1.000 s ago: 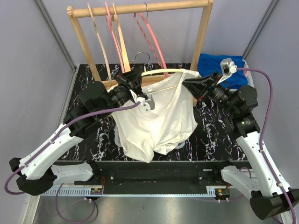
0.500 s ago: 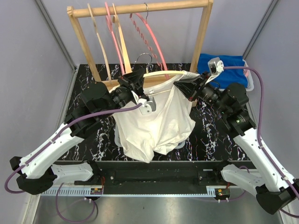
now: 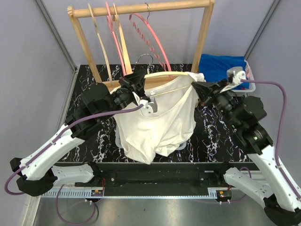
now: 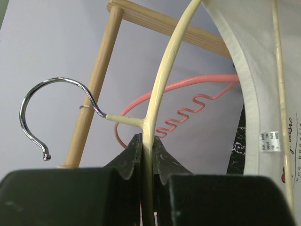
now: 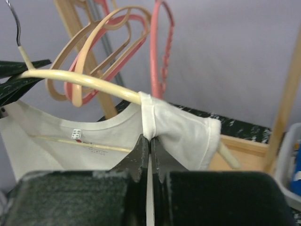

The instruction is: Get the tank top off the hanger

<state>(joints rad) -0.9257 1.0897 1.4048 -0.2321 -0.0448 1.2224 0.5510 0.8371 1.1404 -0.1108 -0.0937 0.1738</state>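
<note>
The white tank top (image 3: pixel 157 125) droops over the table (image 3: pixel 211 141), one strap looped over the cream hanger (image 3: pixel 157 74). The left tool (image 4: pixel 143 150) is clenched on the hanger beside its hook, steadying it. The right tool (image 5: pixel 149 141) pinches that strap at the hanger's end, likely to seat it there. The wooden rack (image 3: pixel 141 8) stands behind.

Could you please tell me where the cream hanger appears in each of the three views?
Top external: the cream hanger lies across the upper centre, below the rack.
Left wrist: cream hanger curves up from bottom centre to the top edge.
Right wrist: cream hanger runs from the left edge to centre.
Shared landmark: the tank top hung on it.
</note>
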